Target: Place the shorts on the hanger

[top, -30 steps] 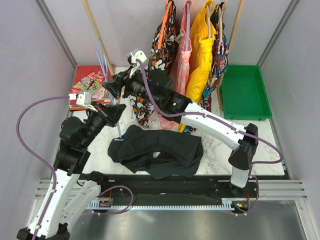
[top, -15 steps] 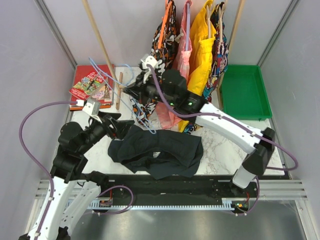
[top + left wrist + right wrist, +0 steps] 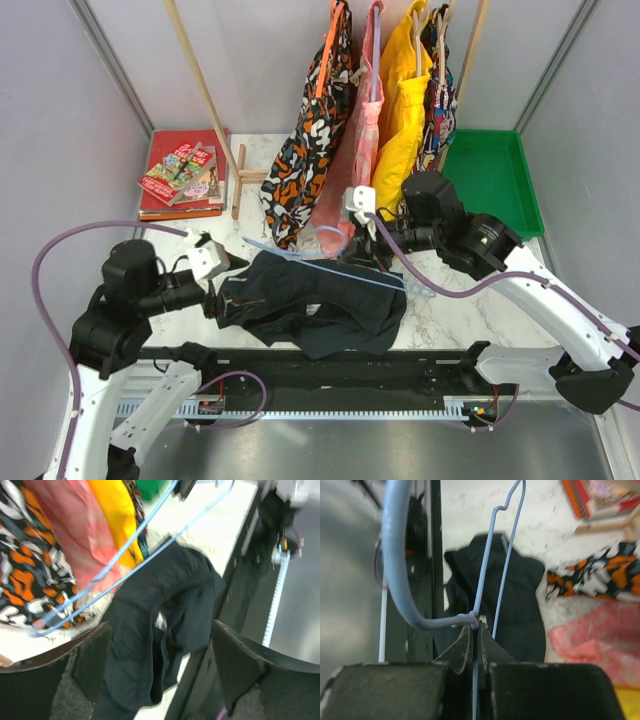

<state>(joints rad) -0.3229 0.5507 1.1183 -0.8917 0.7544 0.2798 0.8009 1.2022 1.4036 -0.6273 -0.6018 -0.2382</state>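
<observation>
Nearest us our left tool (image 3: 161, 627) stands wide at the left edge of the crumpled plain black fabric shorts (image 3: 322, 300) on the white marble bench (image 3: 438, 318), our right tool (image 3: 474, 632) pinches the thin pale-blue wire hanger (image 3: 330, 268) over their far edge, and patterned, pink and yellow hanging garments (image 3: 352, 170) crowd just behind.

Front: hanger (image 3: 330, 266) over shorts (image 3: 320, 305), perhaps touching; books (image 3: 185, 175) behind left.
</observation>
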